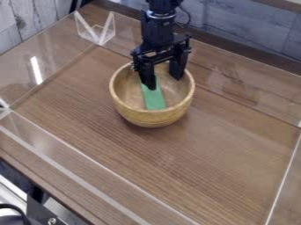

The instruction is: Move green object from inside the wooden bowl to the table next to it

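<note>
Gripper [164, 72] spread wide over wooden bowl [152, 96].
Green object [153, 96] lies inside bowl; nothing pinched; contact with rim unclear.

Setting: probably a robotics lab. A black robot arm [160, 22] reaches over a dark wood-grain tabletop [223, 132]; clear acrylic [94, 30] stands beside the arm, and black cabling [26, 211] lies well apart from its gripper [161, 63], at the near corner.

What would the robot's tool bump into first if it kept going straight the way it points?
Probably the green block in the wooden bowl, or the bowl's far rim; depth is unclear from this view.
</note>
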Motion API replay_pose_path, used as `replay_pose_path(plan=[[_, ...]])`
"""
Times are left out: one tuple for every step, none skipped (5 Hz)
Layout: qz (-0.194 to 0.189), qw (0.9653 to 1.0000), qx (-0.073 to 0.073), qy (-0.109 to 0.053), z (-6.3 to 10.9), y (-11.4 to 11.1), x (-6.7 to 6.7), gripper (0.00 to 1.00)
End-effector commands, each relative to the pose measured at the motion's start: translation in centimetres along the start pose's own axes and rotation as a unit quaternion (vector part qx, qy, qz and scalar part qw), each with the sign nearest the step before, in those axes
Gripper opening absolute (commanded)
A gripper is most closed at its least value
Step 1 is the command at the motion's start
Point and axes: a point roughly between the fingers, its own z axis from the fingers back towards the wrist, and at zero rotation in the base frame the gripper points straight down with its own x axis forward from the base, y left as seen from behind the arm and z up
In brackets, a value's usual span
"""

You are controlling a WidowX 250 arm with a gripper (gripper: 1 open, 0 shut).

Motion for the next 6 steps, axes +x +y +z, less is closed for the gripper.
replay_pose_path(plan=[[-0.029, 0.9993, -0.02, -0.012, 0.8, -0.3, 0.9, 1.0], [-0.062, 0.998, -0.014, -0.008, -0.3, 0.1, 1.2, 1.0], [-0.06, 0.9981, -0.012, -0.001, -0.4, 0.8, 2.2, 1.0], [-0.062, 0.998, -0.011, 0.002, -0.4, 1.3, 3.0, 0.0], [-0.063, 0.9978, -0.017, 0.014, 1.1, 1.2, 2.2, 0.0], [-0.064, 0.9973, -0.023, 0.027, 2.6, 1.2, 1.4, 0.0]])
